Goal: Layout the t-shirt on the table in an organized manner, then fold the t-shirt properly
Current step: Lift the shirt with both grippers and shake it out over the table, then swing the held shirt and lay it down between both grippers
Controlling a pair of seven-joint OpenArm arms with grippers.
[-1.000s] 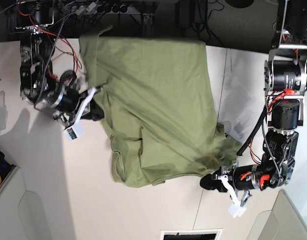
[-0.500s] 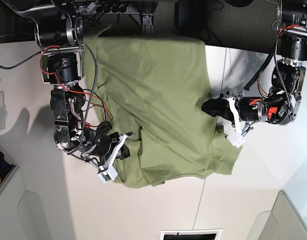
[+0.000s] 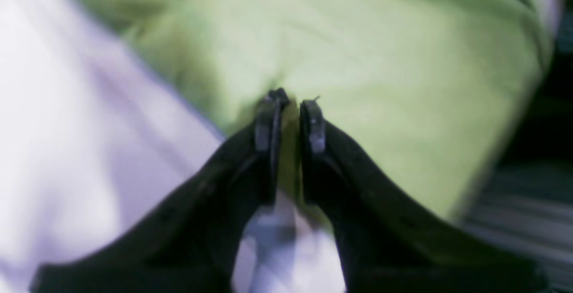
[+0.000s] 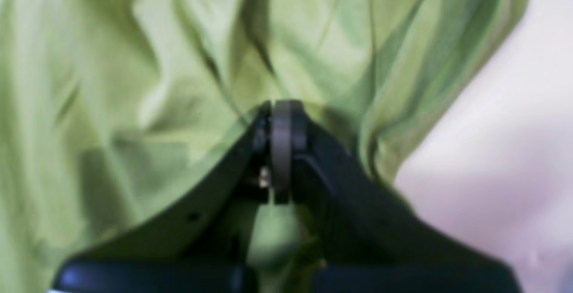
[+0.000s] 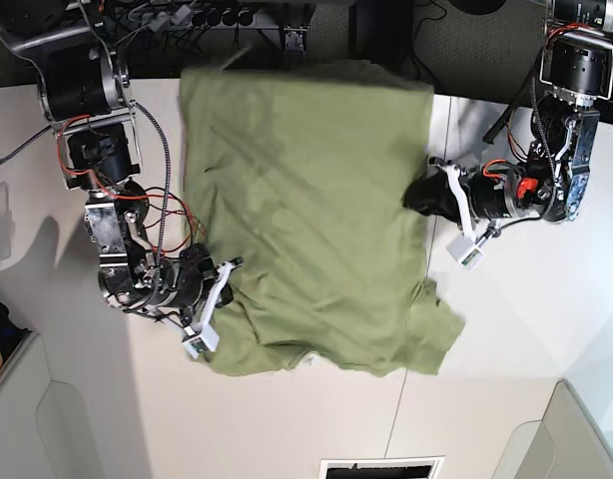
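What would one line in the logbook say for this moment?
left gripper: pinching t-shirt edge | right gripper: shut on opposite edge | t-shirt: spread on table

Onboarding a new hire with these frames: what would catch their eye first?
The olive-green t-shirt dominates, spread over the middle of the white table with its top edge at the far side and wrinkles along its near hem. Next, the two arms flank it: the left gripper pinches the shirt's edge on the base view's right, with cloth visible between its fingers. The right gripper is shut on the opposite edge.
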